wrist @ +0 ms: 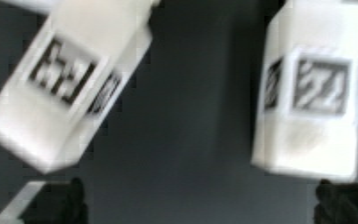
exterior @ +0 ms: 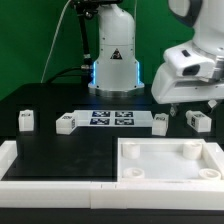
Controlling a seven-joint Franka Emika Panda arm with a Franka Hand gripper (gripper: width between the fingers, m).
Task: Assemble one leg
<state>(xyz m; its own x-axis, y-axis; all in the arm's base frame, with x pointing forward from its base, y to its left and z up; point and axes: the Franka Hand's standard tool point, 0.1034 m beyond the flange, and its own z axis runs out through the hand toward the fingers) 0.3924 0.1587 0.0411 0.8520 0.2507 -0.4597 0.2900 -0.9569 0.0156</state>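
Jaws were seen apart in the wrist view, with nothing between them; the gripper (exterior: pixel 187 105) was hung above the table (exterior: pixel 50 105). Nearest, the tray (exterior: pixel 135 178) was laid. Behind it, below the gripper, a leg (exterior: pixel 160 122) and a second leg (exterior: pixel 199 121) were set, seemingly untouched by the blurred fingertips (wrist: pixel 43 205). Beside them, the marker board (exterior: pixel 110 118) was found.
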